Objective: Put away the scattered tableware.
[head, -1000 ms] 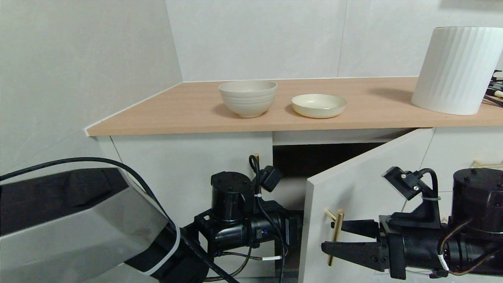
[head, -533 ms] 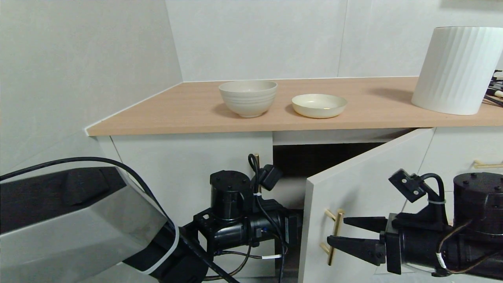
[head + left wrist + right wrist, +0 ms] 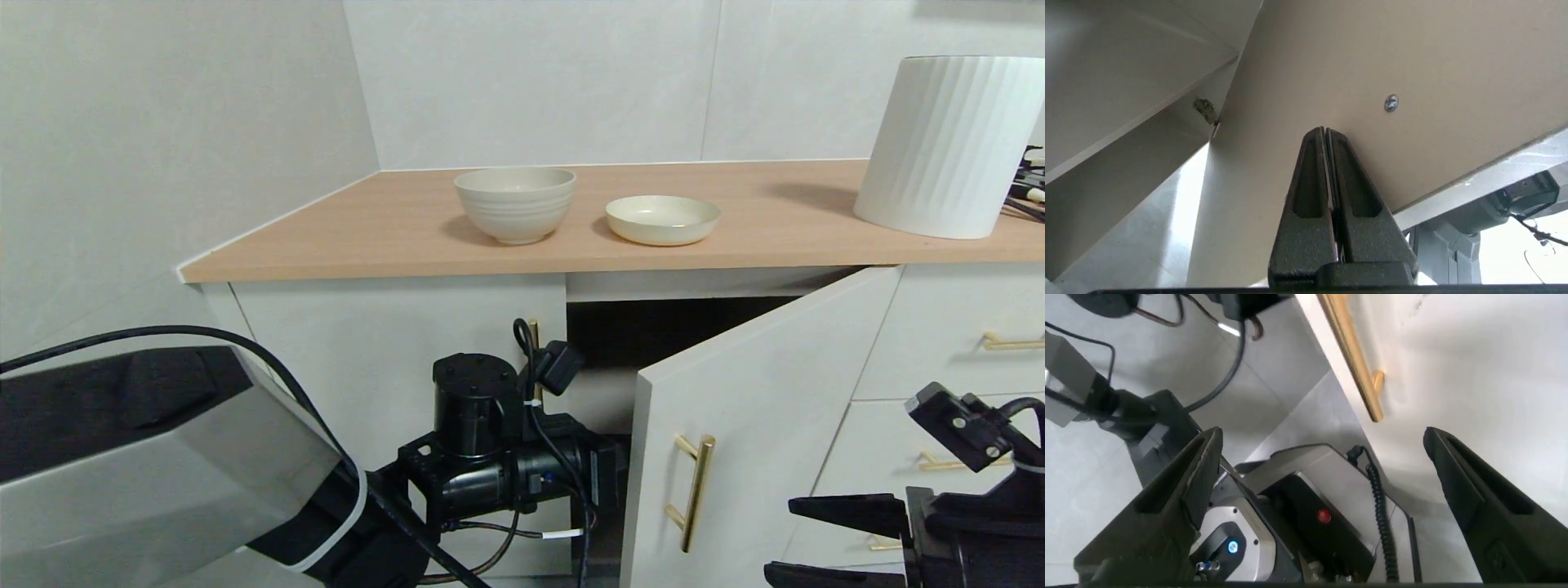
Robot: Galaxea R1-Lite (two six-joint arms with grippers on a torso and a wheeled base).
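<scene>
A ribbed cream bowl (image 3: 514, 204) and a shallow cream dish (image 3: 663, 219) stand side by side on the wooden counter (image 3: 367, 237). Below them the white cabinet door (image 3: 751, 408) with a gold handle (image 3: 692, 490) stands ajar. My right gripper (image 3: 780, 539) hangs open to the right of the handle, apart from it; the right wrist view shows the handle (image 3: 1351, 351) beyond that gripper (image 3: 1323, 437). My left arm (image 3: 490, 457) reaches into the cabinet opening behind the door. The left gripper (image 3: 1324, 135) is shut, empty, its tip at the door's inner panel (image 3: 1437, 73).
A tall white ribbed container (image 3: 947, 147) stands at the counter's right end, with dark utensils (image 3: 1030, 192) behind it. Drawers with gold handles (image 3: 1012, 341) lie right of the open door. A wall closes off the left side.
My right gripper has let go of the gold handle and drawn back to the right and lower. The door stays ajar. The left arm has barely moved.
</scene>
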